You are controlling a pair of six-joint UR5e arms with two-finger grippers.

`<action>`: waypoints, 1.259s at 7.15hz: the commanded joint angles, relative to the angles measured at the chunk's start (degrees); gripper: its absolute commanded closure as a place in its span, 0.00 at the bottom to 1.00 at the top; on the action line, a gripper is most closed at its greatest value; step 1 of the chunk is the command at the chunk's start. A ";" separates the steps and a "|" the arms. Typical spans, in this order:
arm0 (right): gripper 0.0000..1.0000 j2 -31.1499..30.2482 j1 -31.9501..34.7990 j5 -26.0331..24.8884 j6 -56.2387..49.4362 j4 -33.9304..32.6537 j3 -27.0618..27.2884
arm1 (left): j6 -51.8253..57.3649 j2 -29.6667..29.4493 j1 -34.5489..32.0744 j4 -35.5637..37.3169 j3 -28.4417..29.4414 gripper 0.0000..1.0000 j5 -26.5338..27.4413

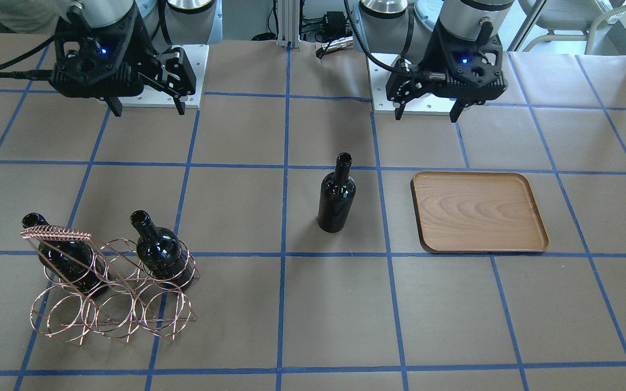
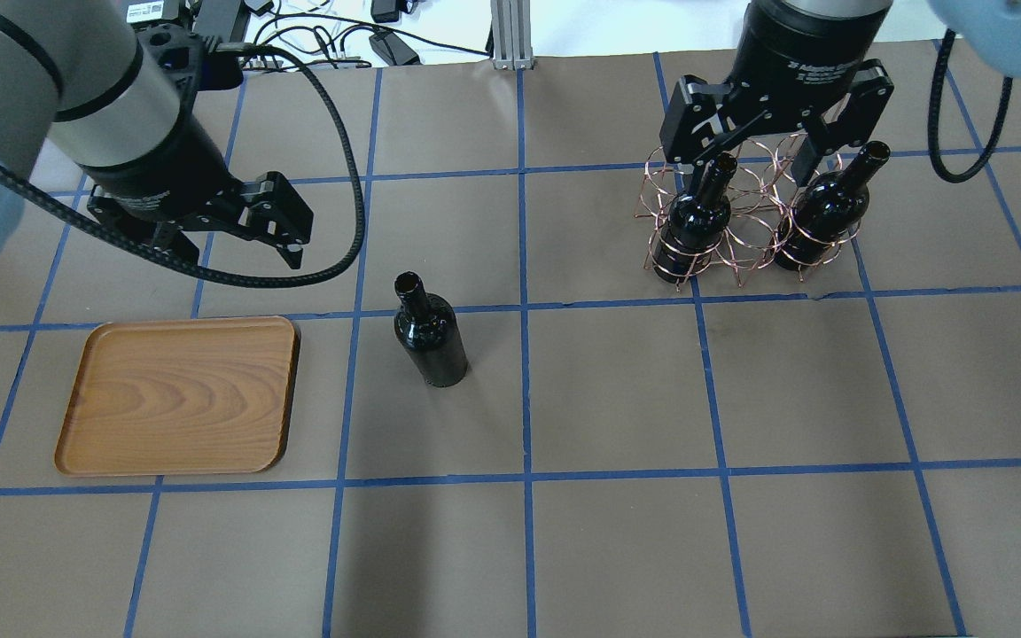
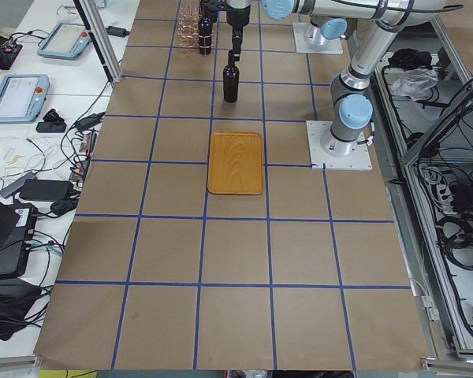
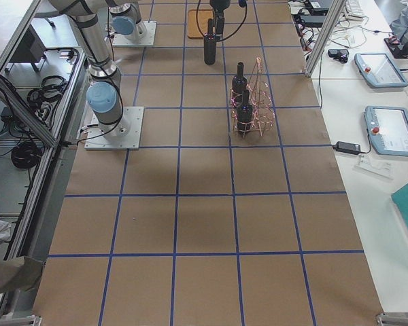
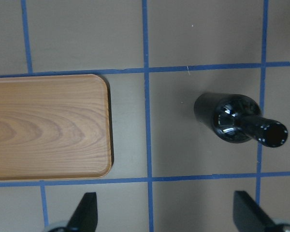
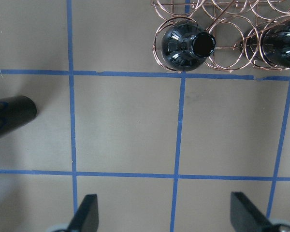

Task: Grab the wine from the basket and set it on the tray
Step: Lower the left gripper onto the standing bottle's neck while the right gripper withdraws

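Observation:
One wine bottle point(image 2: 429, 332) stands upright on the table, apart from the basket and right of the tray point(image 2: 178, 394); it also shows in the front view point(image 1: 336, 195) and the left wrist view point(image 5: 237, 121). The wooden tray point(image 1: 479, 212) holds nothing. The copper wire basket point(image 2: 741, 226) holds two more bottles point(image 2: 697, 217) point(image 2: 830, 208). My left gripper point(image 2: 231, 252) is open and empty, raised behind the tray and the standing bottle. My right gripper point(image 2: 752, 159) is open and empty, raised above the robot side of the basket point(image 6: 208, 29).
The table is brown paper with a grid of blue tape lines. The arm base plates point(image 1: 161, 100) point(image 1: 421, 103) lie at the robot's edge. Cables and tablets point(image 3: 16, 94) lie off the table's far side.

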 commanded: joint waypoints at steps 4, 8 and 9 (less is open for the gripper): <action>0.00 -0.82 -0.43 -0.13 -0.55 -7.86 0.99 | -3.70 -6.20 -9.22 5.65 -0.59 0.00 -1.41; 0.00 -1.52 -0.51 -1.18 -1.25 -7.01 1.34 | -3.70 -11.38 -9.49 11.07 -2.60 0.00 -1.58; 0.00 -1.52 -0.43 -2.75 -1.43 -7.00 1.34 | -3.62 -12.27 -9.58 13.28 -3.48 0.00 -1.67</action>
